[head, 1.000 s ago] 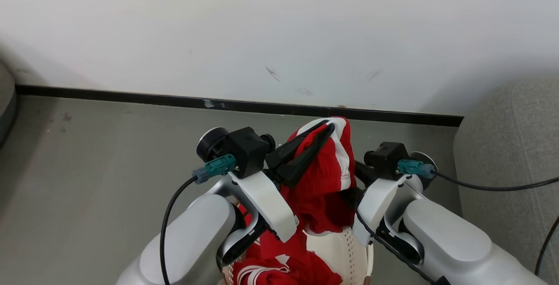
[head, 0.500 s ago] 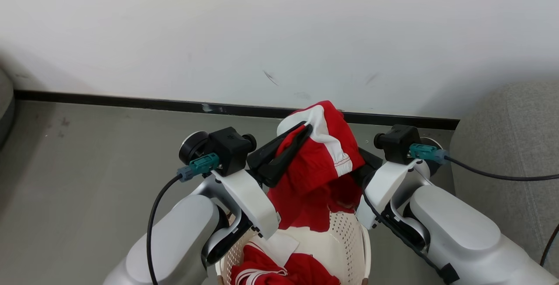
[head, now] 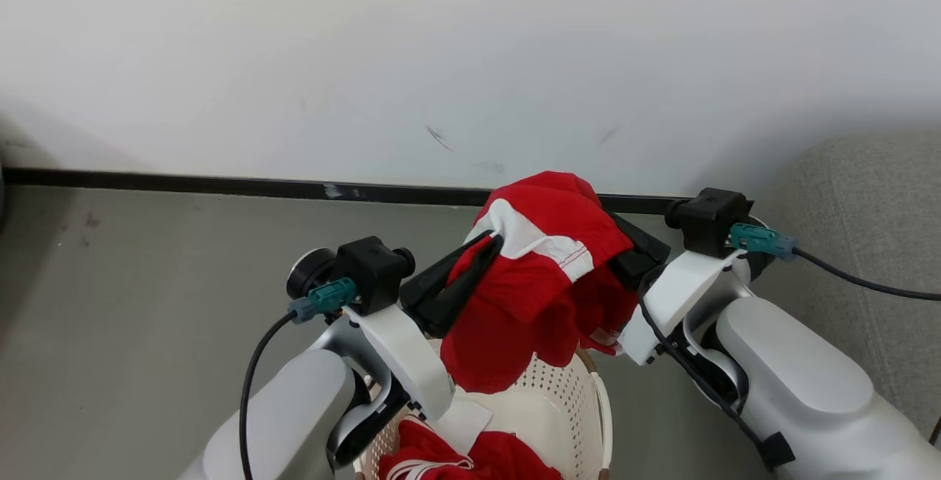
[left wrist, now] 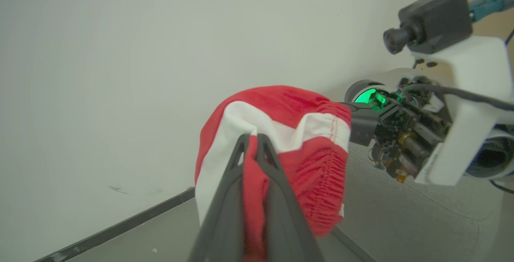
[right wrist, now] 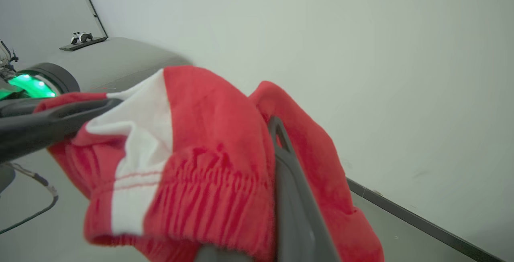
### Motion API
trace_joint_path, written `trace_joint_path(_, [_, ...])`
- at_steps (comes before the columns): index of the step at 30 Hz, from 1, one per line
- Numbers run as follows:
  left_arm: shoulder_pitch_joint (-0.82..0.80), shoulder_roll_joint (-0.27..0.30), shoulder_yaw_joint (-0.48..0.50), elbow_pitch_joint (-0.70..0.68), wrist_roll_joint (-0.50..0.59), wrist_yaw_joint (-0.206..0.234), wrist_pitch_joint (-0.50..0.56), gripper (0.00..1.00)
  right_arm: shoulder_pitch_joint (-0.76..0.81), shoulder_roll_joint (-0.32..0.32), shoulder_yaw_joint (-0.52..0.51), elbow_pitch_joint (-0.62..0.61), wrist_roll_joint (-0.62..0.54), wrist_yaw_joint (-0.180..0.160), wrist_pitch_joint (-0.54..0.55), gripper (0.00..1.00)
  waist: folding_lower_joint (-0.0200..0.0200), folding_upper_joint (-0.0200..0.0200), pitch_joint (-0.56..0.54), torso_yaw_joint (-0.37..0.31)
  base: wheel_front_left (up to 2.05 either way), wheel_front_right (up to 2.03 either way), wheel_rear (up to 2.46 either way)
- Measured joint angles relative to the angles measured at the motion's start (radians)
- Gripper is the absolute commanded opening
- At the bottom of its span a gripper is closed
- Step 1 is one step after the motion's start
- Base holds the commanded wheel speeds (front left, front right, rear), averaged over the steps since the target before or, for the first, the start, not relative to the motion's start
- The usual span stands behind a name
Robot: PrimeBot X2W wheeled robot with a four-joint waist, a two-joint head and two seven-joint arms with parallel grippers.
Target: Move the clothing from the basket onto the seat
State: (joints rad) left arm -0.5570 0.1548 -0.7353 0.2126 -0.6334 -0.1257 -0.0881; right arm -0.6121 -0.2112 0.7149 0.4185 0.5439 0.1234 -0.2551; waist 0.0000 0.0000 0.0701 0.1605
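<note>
A red and white piece of clothing (head: 544, 274) hangs in the air between my two grippers, above the basket (head: 601, 399). My left gripper (head: 491, 243) is shut on its white-banded edge; in the left wrist view the closed fingers (left wrist: 251, 137) pinch red cloth. At the garment's right side, my right gripper (head: 625, 234) is shut on it, its tips buried under the cloth (right wrist: 200, 141); one finger (right wrist: 283, 161) shows. More red clothing (head: 470, 461) lies in the cream perforated basket. The grey seat (head: 867, 201) stands at the right.
A white wall (head: 441, 46) with a black baseboard (head: 220, 186) runs close ahead, with grey floor (head: 147, 281) on the left. Black cables (head: 867, 285) trail from both wrists. Another grey upholstered surface (right wrist: 112, 61) lies beyond my left gripper's fingers (right wrist: 52, 121).
My right gripper has shut on the garment's right side. My right arm has risen and spread it, so its right side hangs higher over the basket. The view has shifted a little.
</note>
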Motion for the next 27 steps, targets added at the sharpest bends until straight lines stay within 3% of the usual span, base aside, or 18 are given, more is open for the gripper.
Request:
trace_joint_path(7, [0.022, -0.008, -0.023, 0.000, 0.000, 0.000, 0.000, 0.00, 0.037, -0.023, -0.028, -0.026, -0.017, 0.000, 0.000, 0.00, 0.0000, 0.0000, -0.002, -0.017, 0.00, 0.00, 0.00])
trace_joint_path(8, [0.023, -0.009, -0.022, -0.001, -0.002, 0.000, -0.002, 0.23, 0.037, -0.026, -0.037, -0.030, -0.021, 0.000, 0.000, 0.00, 0.0000, 0.0000, -0.002, -0.020, 0.00, 0.00, 0.00])
trace_joint_path(9, [0.026, -0.014, -0.021, -0.002, -0.009, 0.000, -0.006, 0.85, 0.037, -0.028, -0.049, -0.035, -0.023, 0.000, 0.000, 0.00, 0.0000, 0.0000, -0.002, -0.022, 0.00, 0.00, 0.00])
trace_joint_path(10, [0.032, -0.020, -0.021, -0.005, -0.015, 0.000, -0.010, 1.00, 0.037, -0.032, -0.059, -0.041, -0.027, 0.000, 0.000, 0.00, 0.0000, 0.0000, -0.002, -0.026, 0.00, 0.00, 0.00])
trace_joint_path(27, [0.037, 0.003, -0.040, -0.024, -0.016, 0.000, -0.035, 1.00, 0.126, -0.102, -0.217, -0.123, -0.077, 0.000, 0.000, 0.00, 0.0000, 0.0000, -0.010, -0.103, 0.00, 0.00, 0.00])
